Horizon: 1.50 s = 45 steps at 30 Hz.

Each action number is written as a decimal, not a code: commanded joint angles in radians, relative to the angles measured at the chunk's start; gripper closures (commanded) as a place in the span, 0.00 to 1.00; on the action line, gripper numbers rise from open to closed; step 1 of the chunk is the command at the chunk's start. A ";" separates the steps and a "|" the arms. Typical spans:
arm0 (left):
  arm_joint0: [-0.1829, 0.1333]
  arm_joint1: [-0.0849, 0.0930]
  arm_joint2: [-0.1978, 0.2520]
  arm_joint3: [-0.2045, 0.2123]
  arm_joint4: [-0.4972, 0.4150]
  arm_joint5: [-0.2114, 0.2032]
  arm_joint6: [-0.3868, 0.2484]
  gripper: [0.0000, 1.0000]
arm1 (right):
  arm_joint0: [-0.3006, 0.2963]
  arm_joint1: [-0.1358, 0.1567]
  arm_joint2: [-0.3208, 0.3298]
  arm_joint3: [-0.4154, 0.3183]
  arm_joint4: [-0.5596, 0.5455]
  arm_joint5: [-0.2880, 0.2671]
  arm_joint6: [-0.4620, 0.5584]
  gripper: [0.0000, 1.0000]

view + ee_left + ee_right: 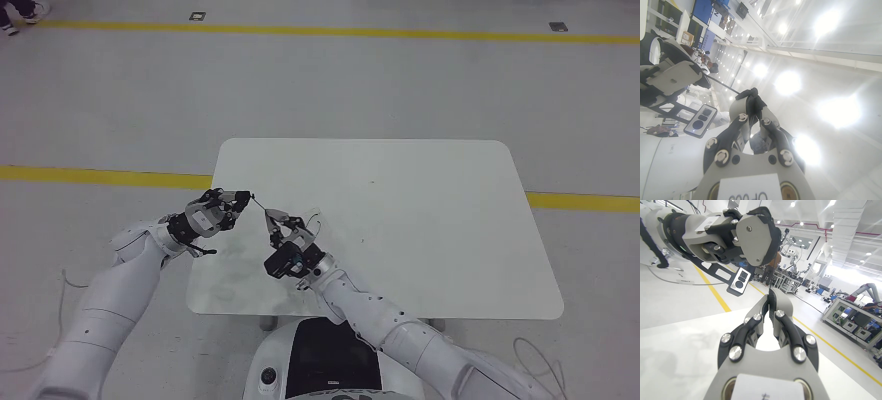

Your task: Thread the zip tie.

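A thin black zip tie (260,209) stretches in the air between both grippers, above the left part of the white table (430,230). My left gripper (243,198) is shut on one end of it; in the left wrist view the black end (753,92) sits pinched at the fingertips and the strap (723,85) runs off to the other gripper. My right gripper (272,224) is shut on the other end of the strap (775,262), which rises from its fingertips (772,294) towards the left gripper (772,240). The two grippers are close together, tips facing.
The table edge (205,290) lies just under the left arm. Yellow floor lines (90,176) run beside and behind the table. Workbenches and other robot arms stand far off in the room (848,313).
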State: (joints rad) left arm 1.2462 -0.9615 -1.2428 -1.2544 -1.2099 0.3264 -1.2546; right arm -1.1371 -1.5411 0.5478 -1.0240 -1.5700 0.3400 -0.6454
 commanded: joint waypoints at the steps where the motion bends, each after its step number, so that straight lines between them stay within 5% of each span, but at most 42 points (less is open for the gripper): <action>1: 0.000 0.000 0.000 0.000 0.000 0.000 0.000 1.00 | 0.002 -0.001 -0.003 0.002 0.000 0.000 0.002 1.00; 45: 0.000 0.000 0.000 0.000 0.000 0.000 0.000 1.00 | 0.060 0.005 -0.096 0.033 0.000 0.000 0.057 1.00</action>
State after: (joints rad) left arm 1.2462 -0.9615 -1.2428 -1.2545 -1.2099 0.3264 -1.2546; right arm -1.0774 -1.5364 0.4529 -0.9912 -1.5700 0.3400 -0.5890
